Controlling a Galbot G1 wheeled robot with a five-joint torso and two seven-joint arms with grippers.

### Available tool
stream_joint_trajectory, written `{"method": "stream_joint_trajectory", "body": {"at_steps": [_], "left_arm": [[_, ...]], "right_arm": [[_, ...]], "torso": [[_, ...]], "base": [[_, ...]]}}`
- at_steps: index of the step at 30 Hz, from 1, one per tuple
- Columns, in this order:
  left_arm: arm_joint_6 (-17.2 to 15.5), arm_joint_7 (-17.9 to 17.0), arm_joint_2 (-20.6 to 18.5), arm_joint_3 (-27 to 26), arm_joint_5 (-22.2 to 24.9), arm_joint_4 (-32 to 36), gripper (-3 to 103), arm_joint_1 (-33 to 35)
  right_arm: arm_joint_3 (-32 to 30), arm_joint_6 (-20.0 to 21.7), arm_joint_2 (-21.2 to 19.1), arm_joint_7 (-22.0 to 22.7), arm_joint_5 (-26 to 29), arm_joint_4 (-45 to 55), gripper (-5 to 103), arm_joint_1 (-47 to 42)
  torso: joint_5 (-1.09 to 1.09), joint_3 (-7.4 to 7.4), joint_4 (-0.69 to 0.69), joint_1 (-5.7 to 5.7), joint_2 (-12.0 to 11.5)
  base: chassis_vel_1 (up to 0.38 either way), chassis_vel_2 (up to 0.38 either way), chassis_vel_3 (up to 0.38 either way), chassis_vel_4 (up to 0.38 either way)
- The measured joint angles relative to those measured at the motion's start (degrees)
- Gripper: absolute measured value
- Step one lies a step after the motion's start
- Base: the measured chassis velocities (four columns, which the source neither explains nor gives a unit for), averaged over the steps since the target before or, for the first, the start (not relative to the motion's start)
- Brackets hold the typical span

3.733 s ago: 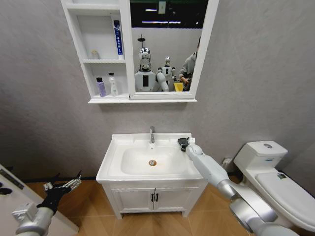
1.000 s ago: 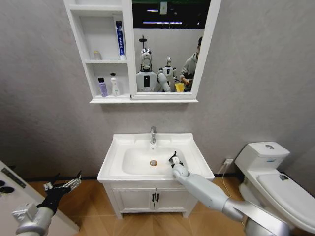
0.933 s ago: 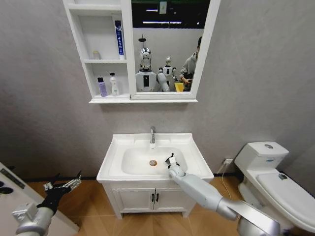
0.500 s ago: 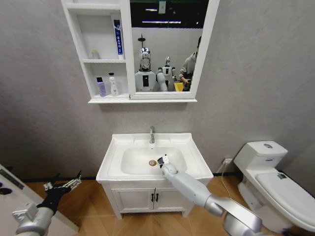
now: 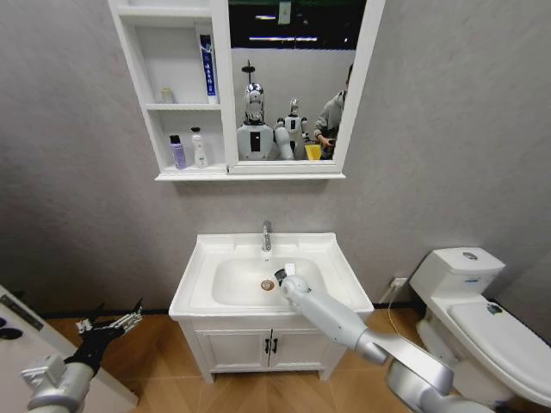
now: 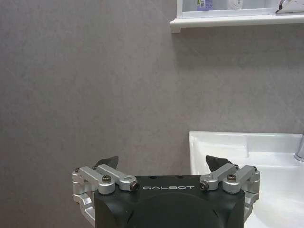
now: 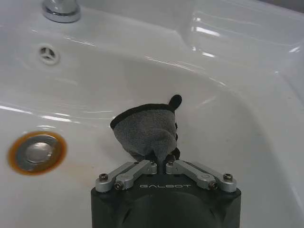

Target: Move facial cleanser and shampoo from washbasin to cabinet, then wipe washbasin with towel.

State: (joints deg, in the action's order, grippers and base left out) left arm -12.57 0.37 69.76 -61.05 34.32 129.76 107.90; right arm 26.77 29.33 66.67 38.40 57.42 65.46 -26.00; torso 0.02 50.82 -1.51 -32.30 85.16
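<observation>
So it's a small bathroom with grey walls and a wood-look floor. The white washbasin [image 5: 200, 280] sits on a low two-door vanity [image 5: 267, 348], with a toilet [image 5: 469, 301] off to the robot's right. Up on the wall, the cabinet [image 5: 138, 82] has a purple bottle [image 5: 177, 152] and a white bottle [image 5: 198, 149] standing side by side on its lowest shelf, beside the mirror [image 5: 293, 77].

The right gripper [image 5: 281, 277] is reaching down into the bowl, right next to the brass drain [image 5: 267, 285]. From the head view you can't really make out what it's carrying, but the right wrist view does the job: its fingers are pinched tight on the grey towel [image 7: 145, 130], bunched against the bowl's white surface, with the tap base [image 7: 61, 9] farther up.

The left gripper [image 6: 161, 166] hangs low and off to the left of the vanity, fingers spread wide with nothing between them.
</observation>
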Motion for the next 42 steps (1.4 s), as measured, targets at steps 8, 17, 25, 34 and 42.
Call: {"method": "stream_joint_trajectory", "body": {"at_steps": [8, 17, 25, 34, 42], "left_arm": [[0.00, 0.03, 0.00, 0.00, 0.00, 0.00, 100, 0.00], [0.00, 0.02, 0.00, 0.00, 0.00, 0.00, 100, 0.00], [0.00, 0.02, 0.00, 0.00, 0.00, 0.00, 100, 0.00], [0.00, 0.02, 0.00, 0.00, 0.00, 0.00, 100, 0.00], [0.00, 0.02, 0.00, 0.00, 0.00, 0.00, 100, 0.00]], "right_arm": [[0.76, 0.15, -7.99, -0.18, -1.48, 4.91, 3, -0.70], [0.92, -0.06, -0.12, -0.97, -0.30, -1.04, 3, -0.46], [2.04, 0.03, 7.46, -2.19, 3.69, -7.03, 3, 2.40], [2.94, 0.03, 11.34, -4.53, 6.92, -11.66, 3, 5.59], [1.68, -2.17, 16.54, -7.77, 3.52, -15.51, 3, 3.86]], "torso": [[0.00, -0.02, 0.05, 0.02, 0.02], [-0.04, 0.00, -0.06, 0.02, 0.01], [-0.03, 0.01, 0.00, 0.01, 0.00], [-0.03, 0.00, 0.00, 0.00, 0.00], [-0.03, -0.01, -0.01, 0.01, 0.00]], "base": [[0.000, 0.000, 0.000, 0.000], [0.000, 0.000, 0.000, 0.000], [0.000, 0.000, 0.000, 0.000], [0.000, 0.000, 0.000, 0.000], [0.000, 0.000, 0.000, 0.000]]}}
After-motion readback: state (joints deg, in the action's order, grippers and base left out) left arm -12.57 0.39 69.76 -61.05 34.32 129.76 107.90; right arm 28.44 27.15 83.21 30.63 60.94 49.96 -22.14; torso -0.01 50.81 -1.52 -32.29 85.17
